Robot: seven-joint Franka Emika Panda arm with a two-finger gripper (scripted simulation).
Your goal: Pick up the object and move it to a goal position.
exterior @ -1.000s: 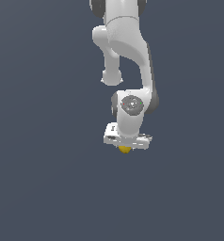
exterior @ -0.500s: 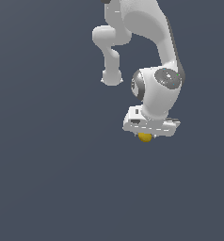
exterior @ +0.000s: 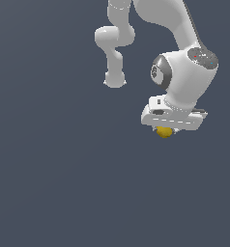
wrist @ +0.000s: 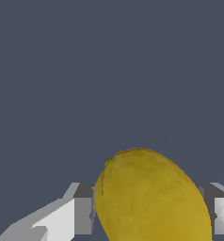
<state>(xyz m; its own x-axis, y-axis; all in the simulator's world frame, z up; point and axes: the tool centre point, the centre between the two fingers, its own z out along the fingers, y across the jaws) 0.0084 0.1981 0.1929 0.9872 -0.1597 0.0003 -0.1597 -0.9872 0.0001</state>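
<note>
The object is a small yellow-orange oval lump. In the exterior view it peeks out just below the white hand of the arm, toward the exterior view's right. The gripper is shut on it, and its fingers are mostly hidden behind the hand there. Seen from the wrist, the object fills the space between two grey-white fingers, one on each side, both pressed against it. The lump and gripper hang in front of a plain dark grey-blue background.
The white arm reaches down from the top of the exterior view, with an elbow joint further toward the exterior view's left. Nothing else shows against the uniform dark surface.
The gripper has carried the object toward the exterior view's right and slightly upward. Its hold on the lump is unchanged.
</note>
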